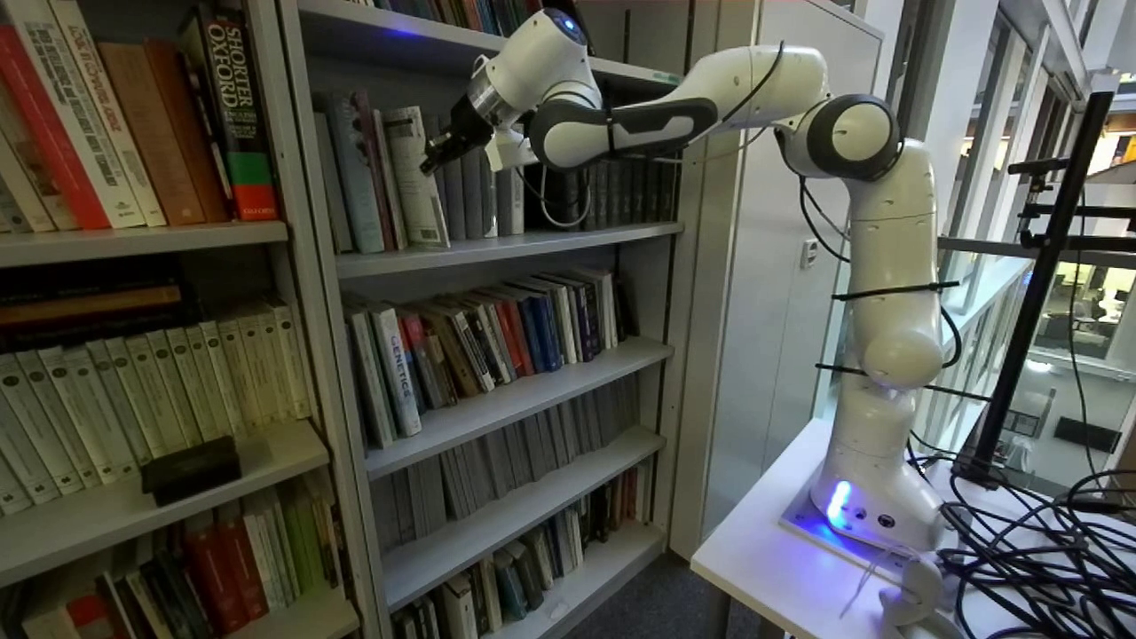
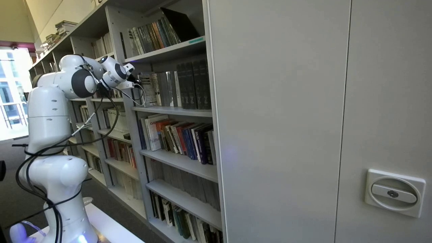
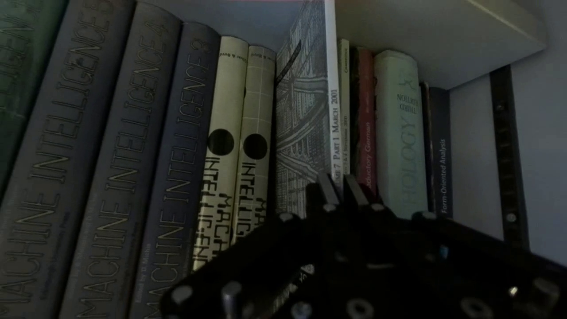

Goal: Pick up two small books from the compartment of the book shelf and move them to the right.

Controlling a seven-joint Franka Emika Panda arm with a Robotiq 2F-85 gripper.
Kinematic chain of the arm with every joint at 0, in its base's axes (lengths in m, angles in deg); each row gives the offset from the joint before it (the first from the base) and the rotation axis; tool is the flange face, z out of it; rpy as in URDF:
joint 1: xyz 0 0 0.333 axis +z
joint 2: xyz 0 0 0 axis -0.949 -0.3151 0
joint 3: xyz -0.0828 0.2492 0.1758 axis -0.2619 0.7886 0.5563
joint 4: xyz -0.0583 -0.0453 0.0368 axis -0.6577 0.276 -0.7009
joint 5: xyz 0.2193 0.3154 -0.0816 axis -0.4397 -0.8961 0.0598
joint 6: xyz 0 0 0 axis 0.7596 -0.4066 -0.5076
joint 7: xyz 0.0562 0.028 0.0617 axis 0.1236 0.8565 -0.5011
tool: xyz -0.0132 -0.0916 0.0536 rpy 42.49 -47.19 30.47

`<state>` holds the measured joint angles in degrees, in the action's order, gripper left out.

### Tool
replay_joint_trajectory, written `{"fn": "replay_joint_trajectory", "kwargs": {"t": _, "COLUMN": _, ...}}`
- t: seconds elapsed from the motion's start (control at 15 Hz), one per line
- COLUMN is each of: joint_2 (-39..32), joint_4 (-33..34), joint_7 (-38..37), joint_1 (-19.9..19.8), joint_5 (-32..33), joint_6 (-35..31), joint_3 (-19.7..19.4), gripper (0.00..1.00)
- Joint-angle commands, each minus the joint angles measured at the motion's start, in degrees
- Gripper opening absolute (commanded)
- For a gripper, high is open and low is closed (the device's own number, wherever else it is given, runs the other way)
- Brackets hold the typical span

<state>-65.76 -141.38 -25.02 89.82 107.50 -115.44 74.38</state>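
1. The thin book (image 3: pixel 303 106), patterned on its cover and lettered "Part 1 March 2001" on its spine, stands in the compartment (image 1: pixel 568 240), near that bay's left end in an exterior view.
2. The gripper (image 3: pixel 340 188) is clenched on it, with 1 finger on either side of the spine; whether a 2nd spine is caught as well, I cannot tell.
3. Next to it in the wrist view come a slim Cambridge book (image 3: pixel 344 97), a red German book (image 3: pixel 366 115), a thick pale book (image 3: pixel 396 133) and a dark book (image 3: pixel 440 150).
4. On its opposite side stand 2 cream "Machine Intelligence" books (image 3: pixel 259 106), then 3 grey volumes (image 3: pixel 125 146) of the same title.
5. Farther along this row, in both exterior views, is a run of dark bound volumes (image 2: pixel 199 84).
6. The book shelf (image 1: pixel 541 390) carries more rows above and below.
7. The arm (image 1: pixel 892 231) reaches over from its base on the desk (image 1: pixel 763 532), where black cables (image 1: pixel 1038 550) lie tangled.
8. A grey panel (image 2: pixel 280 101) with a lock (image 2: pixel 393 194) fills much of an exterior view.
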Motion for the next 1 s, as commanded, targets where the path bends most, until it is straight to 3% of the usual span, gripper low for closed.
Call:
{"fn": "replay_joint_trajectory", "kwargs": {"t": 0.0, "joint_2": 7.38, "joint_4": -8.13, "joint_7": 2.18, "joint_1": -2.16, "joint_5": -4.26, "joint_6": -3.8, "joint_3": 0.13, "gripper": 0.02}}
{"fn": "replay_joint_trajectory", "kwargs": {"t": 0.13, "joint_2": 9.41, "joint_4": -10.0, "joint_7": 1.04, "joint_1": -0.86, "joint_5": -5.98, "joint_6": -5.63, "joint_3": -1.91, "gripper": 0.02}}
{"fn": "replay_joint_trajectory", "kwargs": {"t": 0.4, "joint_2": 13.75, "joint_4": -14.05, "joint_7": -2.46, "joint_1": -2.01, "joint_5": -4.92, "joint_6": -7.34, "joint_3": -2.89, "gripper": 0.02}}
{"fn": "replay_joint_trajectory", "kwargs": {"t": 0.8, "joint_2": 18.61, "joint_4": -18.92, "joint_7": -8.28, "joint_1": -2.83, "joint_5": -0.95, "joint_6": -3.69, "joint_3": -3.9, "gripper": 0.02}}
{"fn": "replay_joint_trajectory", "kwargs": {"t": 0.93, "joint_2": 20.24, "joint_4": -20.92, "joint_7": -10.21, "joint_1": -5.39, "joint_5": -0.5, "joint_6": -2.25, "joint_3": -1.91, "gripper": 0.02}}
